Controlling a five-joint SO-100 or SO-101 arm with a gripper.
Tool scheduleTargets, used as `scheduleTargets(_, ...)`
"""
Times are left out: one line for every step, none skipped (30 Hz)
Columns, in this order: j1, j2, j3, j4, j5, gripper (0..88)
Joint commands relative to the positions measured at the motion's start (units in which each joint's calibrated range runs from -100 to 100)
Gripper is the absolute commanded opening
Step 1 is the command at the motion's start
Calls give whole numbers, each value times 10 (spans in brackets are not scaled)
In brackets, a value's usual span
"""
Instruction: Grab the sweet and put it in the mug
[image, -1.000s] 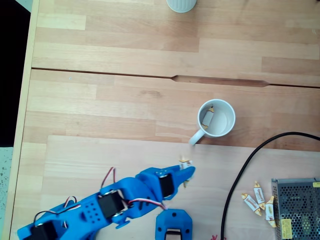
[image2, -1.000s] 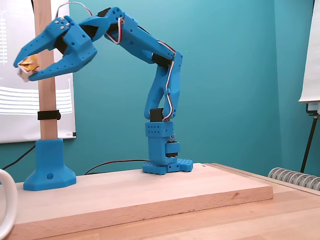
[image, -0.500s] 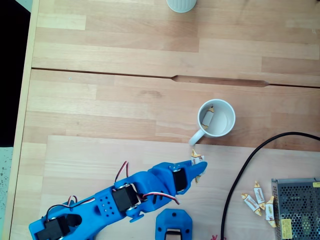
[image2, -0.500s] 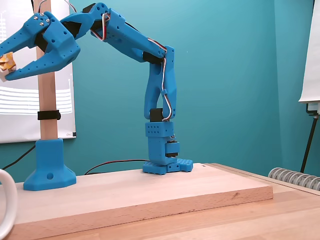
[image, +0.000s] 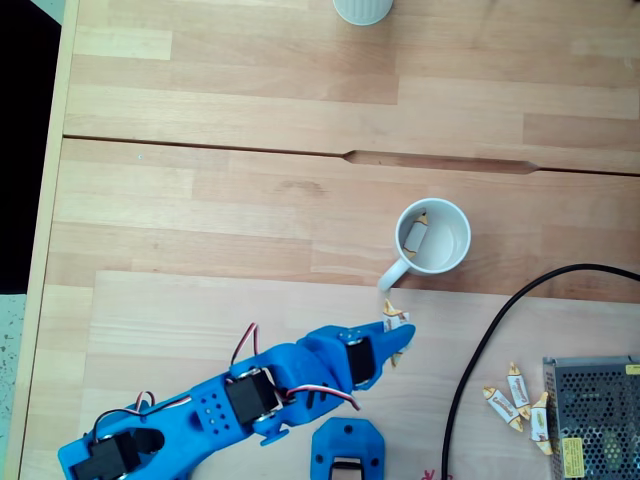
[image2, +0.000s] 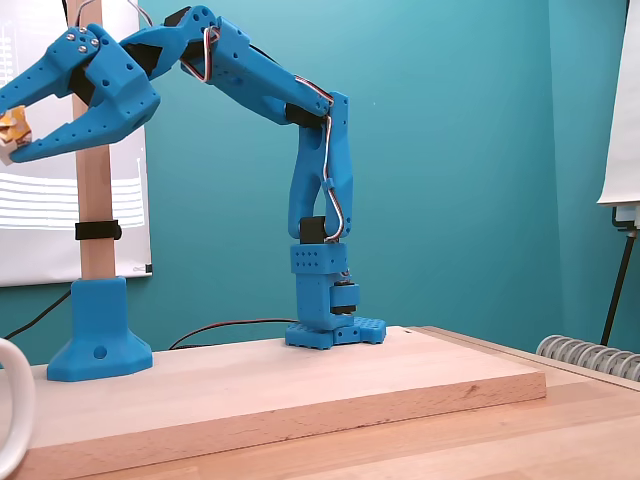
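Observation:
My blue gripper (image: 398, 330) is shut on a sweet (image: 396, 318), a small white wrapped candy with yellow-orange ends. From above, it sits just below the handle of the white mug (image: 447, 214). From the side, the gripper (image2: 10, 128) hangs high above the board with the sweet (image2: 11, 128) at its tips near the left edge. The mug's handle (image2: 10, 400) shows at the lower left. Inside the mug lies another sweet (image: 414, 236).
Three more sweets (image: 518, 397) lie at the lower right beside a metal mesh box (image: 592, 415). A black cable (image: 490, 335) curves past them. A ribbed white cup (image: 362, 9) stands at the top edge. A blue post base (image2: 98, 345) holds a wooden post.
The arm stretched out toward the mug with the sweet held, moving up and right in the top-down view. Over the last half second it has stayed still.

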Motion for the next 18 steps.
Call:
scheduleTargets(8, -5, -32, -9, 0, 45)
scheduleTargets(9, -4, -32, -9, 0, 45)
scheduleTargets(9, 0, -32, -9, 0, 45)
scheduleTargets(9, 4, -32, -9, 0, 45)
scheduleTargets(9, 6, -32, -9, 0, 45)
scheduleTargets(9, 6, -32, -9, 0, 45)
scheduleTargets(9, 7, -32, -9, 0, 45)
scheduleTargets(9, 7, -32, -9, 0, 45)
scheduleTargets(9, 7, -32, -9, 0, 45)
scheduleTargets(9, 7, -32, -9, 0, 45)
scheduleTargets(9, 7, -32, -9, 0, 45)
scheduleTargets(8, 7, -32, -8, 0, 45)
scheduleTargets(8, 7, -32, -8, 0, 45)
scheduleTargets(8, 7, -32, -8, 0, 45)
scheduleTargets(8, 7, -32, -8, 0, 45)
scheduleTargets(8, 7, -32, -8, 0, 45)
scheduleTargets(8, 7, -32, -8, 0, 45)
scheduleTargets(8, 7, -32, -8, 0, 45)
